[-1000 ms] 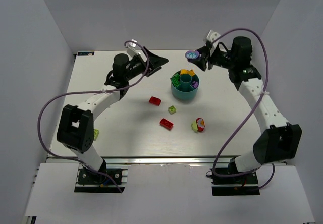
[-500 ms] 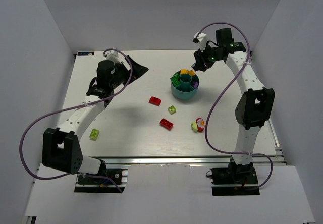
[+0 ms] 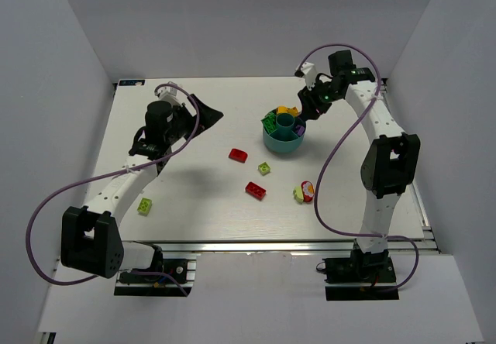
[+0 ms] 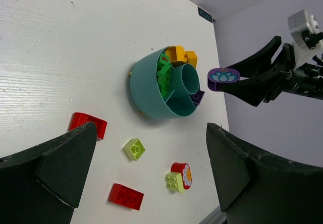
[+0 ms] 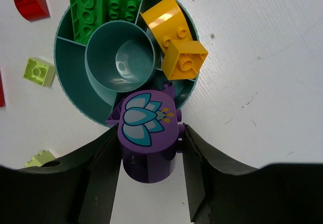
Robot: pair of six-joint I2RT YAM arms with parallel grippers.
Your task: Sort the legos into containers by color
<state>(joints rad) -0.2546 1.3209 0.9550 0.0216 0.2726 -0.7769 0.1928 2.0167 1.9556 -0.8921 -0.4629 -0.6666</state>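
Where the top camera looks down on the desk (image 3: 194, 204), the teal bowl (image 3: 271, 136) is seen toward the far edge, right of the middle. The right gripper (image 3: 304, 108) is held over the bowl's far right rim; its grip cannot be made out from here. The left gripper (image 3: 211, 111) is poised over the far left part of the desk. Two red bricks (image 3: 238, 155) and a lime brick (image 3: 265, 168) are scattered between the bowl and the near edge.

From the left wrist, the left gripper (image 4: 150, 130) is shown with its jaws spread wide and nothing held. Green bricks (image 4: 164, 72) are packed into one wedge of the bowl, orange bricks (image 4: 179, 55) into the next, and a purple brick (image 4: 198, 97) into another, all around the central cup (image 4: 184, 80). A purple round piece (image 4: 223, 77) is pinched just beside the rim.

From the right wrist, the right gripper (image 5: 149, 133) is seen closed on the purple round piece, which is marked with a lotus flower and held above the wedge with the purple brick. One orange brick is propped across the rim. The bare bottom of the central cup is visible.
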